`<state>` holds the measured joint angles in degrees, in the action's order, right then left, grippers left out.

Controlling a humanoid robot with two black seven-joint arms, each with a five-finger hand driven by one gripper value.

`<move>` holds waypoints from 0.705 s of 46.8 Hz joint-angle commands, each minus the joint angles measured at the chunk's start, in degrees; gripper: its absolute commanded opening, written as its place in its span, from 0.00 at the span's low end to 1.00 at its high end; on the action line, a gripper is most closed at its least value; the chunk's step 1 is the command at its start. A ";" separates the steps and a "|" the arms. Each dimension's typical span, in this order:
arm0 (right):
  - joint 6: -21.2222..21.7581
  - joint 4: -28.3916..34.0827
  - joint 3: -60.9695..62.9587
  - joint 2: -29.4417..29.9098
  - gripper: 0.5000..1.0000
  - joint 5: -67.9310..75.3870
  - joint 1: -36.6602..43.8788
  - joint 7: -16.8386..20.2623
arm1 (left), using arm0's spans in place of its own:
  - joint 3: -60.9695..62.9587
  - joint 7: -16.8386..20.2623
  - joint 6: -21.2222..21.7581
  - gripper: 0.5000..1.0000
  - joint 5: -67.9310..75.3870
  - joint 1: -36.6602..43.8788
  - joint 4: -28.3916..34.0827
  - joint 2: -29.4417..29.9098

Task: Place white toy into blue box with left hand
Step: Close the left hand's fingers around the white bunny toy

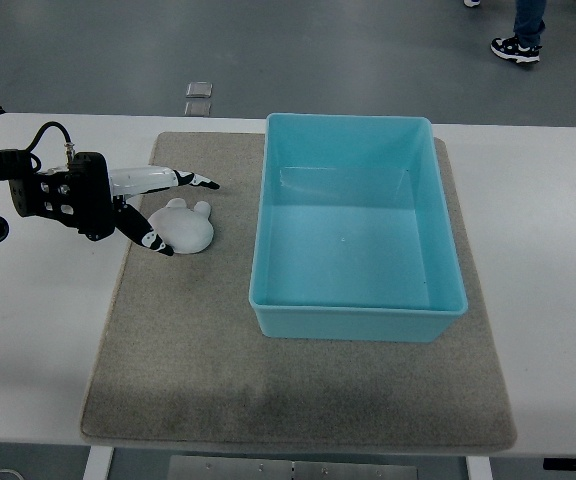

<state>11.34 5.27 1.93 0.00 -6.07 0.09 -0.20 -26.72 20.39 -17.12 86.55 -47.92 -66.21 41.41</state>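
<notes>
A white soft toy lies on the grey mat, left of the blue box. The box stands open and empty on the back right part of the mat. My left hand comes in from the left edge and sits right over the toy's left side. Its fingers are spread: the long fingers reach past the toy's far side and the thumb touches its near left edge. The hand is not closed on the toy. The right arm does not show.
The mat lies on a white table. A person's shoes show on the floor at the far right, beyond the table. Two small floor plates sit behind the table's far edge.
</notes>
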 commanded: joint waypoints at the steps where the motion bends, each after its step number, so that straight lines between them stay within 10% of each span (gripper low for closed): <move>1: 0.00 0.00 0.00 0.00 0.87 0.00 0.00 0.02 | 0.44 0.00 -0.01 0.89 1.25 0.02 0.47 -0.19; 33: 0.00 0.00 0.00 0.00 0.87 0.00 0.00 0.02 | 0.52 0.00 0.60 0.03 2.92 -0.51 1.17 -1.42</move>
<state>11.34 5.27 1.93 0.00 -6.06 0.09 -0.17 -26.11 20.39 -16.84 89.48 -48.17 -65.10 39.99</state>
